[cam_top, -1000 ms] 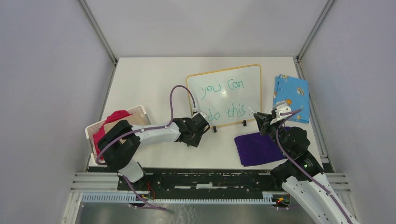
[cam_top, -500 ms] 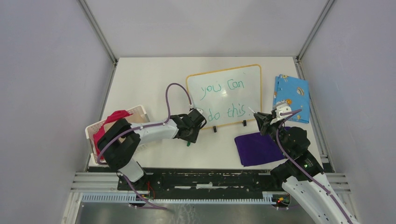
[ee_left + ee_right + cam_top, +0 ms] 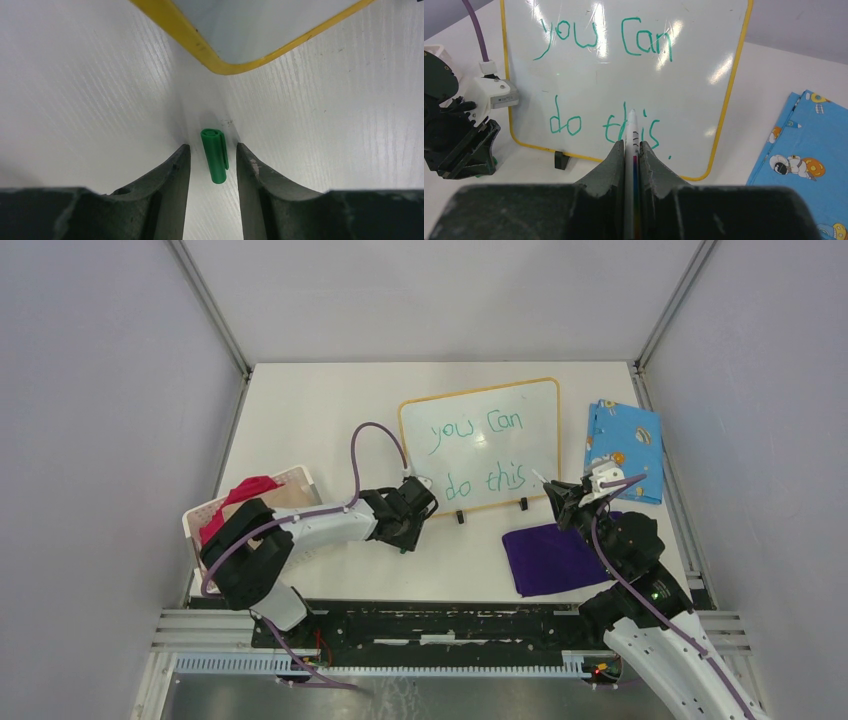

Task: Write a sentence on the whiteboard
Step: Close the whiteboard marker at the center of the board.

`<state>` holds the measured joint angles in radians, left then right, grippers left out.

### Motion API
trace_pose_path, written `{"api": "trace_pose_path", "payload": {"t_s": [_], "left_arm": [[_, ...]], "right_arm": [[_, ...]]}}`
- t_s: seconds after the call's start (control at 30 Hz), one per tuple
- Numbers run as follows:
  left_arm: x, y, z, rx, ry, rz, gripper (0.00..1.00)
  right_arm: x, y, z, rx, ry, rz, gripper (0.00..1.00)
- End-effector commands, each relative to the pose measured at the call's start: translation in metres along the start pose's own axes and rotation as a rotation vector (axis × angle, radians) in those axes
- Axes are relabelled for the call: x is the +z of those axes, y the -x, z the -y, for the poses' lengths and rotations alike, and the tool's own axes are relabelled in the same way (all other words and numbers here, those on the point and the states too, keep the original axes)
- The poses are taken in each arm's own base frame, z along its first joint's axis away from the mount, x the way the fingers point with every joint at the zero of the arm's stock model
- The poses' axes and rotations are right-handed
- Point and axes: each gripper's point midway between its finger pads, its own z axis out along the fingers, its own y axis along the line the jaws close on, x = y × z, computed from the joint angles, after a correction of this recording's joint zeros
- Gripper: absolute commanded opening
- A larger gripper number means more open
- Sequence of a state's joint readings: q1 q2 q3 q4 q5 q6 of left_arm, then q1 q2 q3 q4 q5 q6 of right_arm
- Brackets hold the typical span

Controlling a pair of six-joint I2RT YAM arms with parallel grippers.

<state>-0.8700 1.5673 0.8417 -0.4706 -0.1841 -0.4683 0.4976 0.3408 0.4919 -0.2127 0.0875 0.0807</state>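
The whiteboard (image 3: 520,405), yellow-rimmed, stands tilted on the table at centre back. The sentence (image 3: 445,434) "you can do this" is on it in green, in two lines, and reads clearly in the right wrist view (image 3: 646,42). My right gripper (image 3: 553,492) is shut on a white marker (image 3: 631,127) whose tip points at the board's lower right, just off it. My left gripper (image 3: 213,147) is low over the table by the board's lower-left corner (image 3: 225,67). Its jaws are open on either side of a green marker cap (image 3: 216,162), with a gap on both sides.
A blue patterned cloth (image 3: 624,450) lies right of the board and a purple cloth (image 3: 550,558) lies in front of my right arm. A white basket (image 3: 300,480) holding a red cloth sits at the left edge. Two black feet (image 3: 460,517) prop the board.
My left gripper has stayed close to the board's lower-left corner, and its jaws have narrowed around the green cap. The right arm has not moved.
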Motion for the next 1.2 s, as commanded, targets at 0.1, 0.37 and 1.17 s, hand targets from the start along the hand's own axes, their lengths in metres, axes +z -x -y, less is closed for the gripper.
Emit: {"api": "trace_pose_path", "payload": {"t_s": [0.1, 0.37, 1.17], "left_arm": [[0.005, -0.034, -0.007, 0.046, -0.002, -0.119, 0.42], [0.009, -0.04, -0.004, 0.035, -0.023, -0.133, 0.29], [-0.182, 0.114, -0.007, -0.272, -0.178, 0.582, 0.02]], "right_arm": [[-0.005, 0.027, 0.001, 0.006, -0.005, 0.075, 0.0], [-0.005, 0.028, 0.001, 0.001, -0.004, 0.073, 0.0], [0.008, 0.095, -0.026, 0.057, 0.128, 0.216, 0.0]]}}
